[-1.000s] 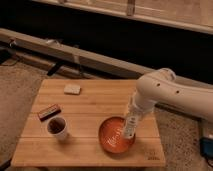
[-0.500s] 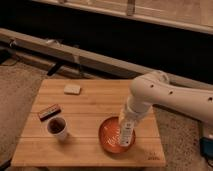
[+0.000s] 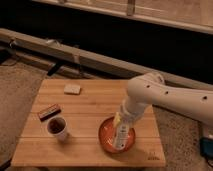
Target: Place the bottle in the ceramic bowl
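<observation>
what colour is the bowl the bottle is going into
Orange-red. The ceramic bowl shows in the camera view, with the gripper open over it.

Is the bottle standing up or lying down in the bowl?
Tilted, not flat: the bottle leans inside the ceramic bowl, with the gripper at its top.

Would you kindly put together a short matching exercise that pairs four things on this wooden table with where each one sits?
Things:
1. bottle
2. white mug
3. dark bar
4. pale block

Places:
A. far side of the table, left of centre
B. near left, just in front of the dark bar
C. over the ceramic bowl, at the pincer
D. left side, just behind the mug

Pairs: 1-C, 2-B, 3-D, 4-A
</observation>
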